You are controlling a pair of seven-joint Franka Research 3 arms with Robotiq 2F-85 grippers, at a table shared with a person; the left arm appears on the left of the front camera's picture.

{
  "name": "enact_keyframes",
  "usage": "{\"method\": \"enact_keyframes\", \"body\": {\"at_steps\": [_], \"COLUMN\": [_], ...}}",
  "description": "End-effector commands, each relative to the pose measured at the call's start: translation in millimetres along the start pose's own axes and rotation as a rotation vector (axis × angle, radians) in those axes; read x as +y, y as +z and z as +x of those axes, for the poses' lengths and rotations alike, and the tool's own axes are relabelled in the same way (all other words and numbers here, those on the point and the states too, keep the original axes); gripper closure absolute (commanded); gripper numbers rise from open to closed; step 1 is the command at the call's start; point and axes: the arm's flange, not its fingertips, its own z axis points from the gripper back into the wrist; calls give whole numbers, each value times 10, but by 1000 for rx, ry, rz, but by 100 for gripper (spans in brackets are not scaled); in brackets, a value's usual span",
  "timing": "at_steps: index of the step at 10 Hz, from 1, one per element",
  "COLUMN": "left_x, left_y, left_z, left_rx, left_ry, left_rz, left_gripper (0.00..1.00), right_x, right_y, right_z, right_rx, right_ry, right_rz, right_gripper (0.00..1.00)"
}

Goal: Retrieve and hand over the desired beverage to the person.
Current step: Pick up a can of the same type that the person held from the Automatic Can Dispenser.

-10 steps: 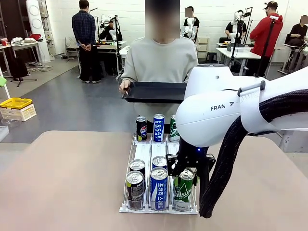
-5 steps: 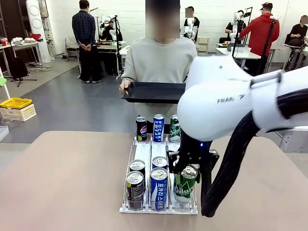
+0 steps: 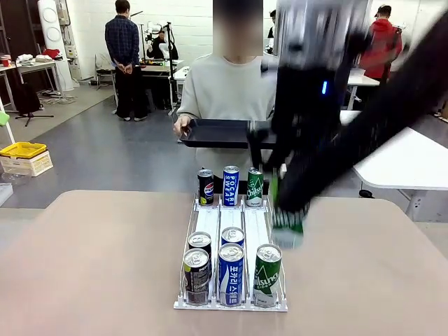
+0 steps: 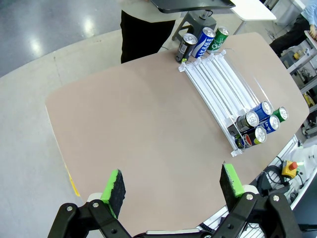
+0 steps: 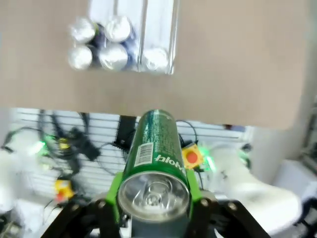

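Left gripper [image 4: 172, 171] hangs over the table [image 4: 124, 124] with its fingers wide apart. To the right of the can rack [image 3: 208, 220] you see the green can [image 5: 154, 148], with silver lid and white lettering, clamped in the right gripper [image 5: 153, 191]. Its lid faces the wrist camera, and its long axis runs away toward the table below.
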Motion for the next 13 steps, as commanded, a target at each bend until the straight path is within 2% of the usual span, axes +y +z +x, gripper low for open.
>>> {"method": "enact_keyframes", "body": {"at_steps": [1,3,4,5,10,12,13], "left_x": [20,20,20,20,20,20,20], "left_y": [-1,-1,-1,-1,-1,-1,-1], "left_z": [5,5,5,5,5,5,5], "left_rx": [-17,-17,-17,-17,-17,-17,-17], "left_ry": [-9,-9,-9,-9,-9,-9,-9], "left_rz": [-9,-9,-9,-9,-9,-9,-9], "left_gripper": [0,0,0,0,0,0,0], "right_x": [125,141,151,134,-127,-151,-177], "right_y": [526,868,921,927,614,573,491], "right_z": [260,493,638,799,1607,1712,1677], "right_rx": [-61,-105,-122,-97,-43,-41,-19], "right_ry": [-39,-67,-65,-77,-107,-63,-115], "right_rz": [10,15,22,45,112,122,100], "right_gripper": [100,100,100,100,100,100,100]}}
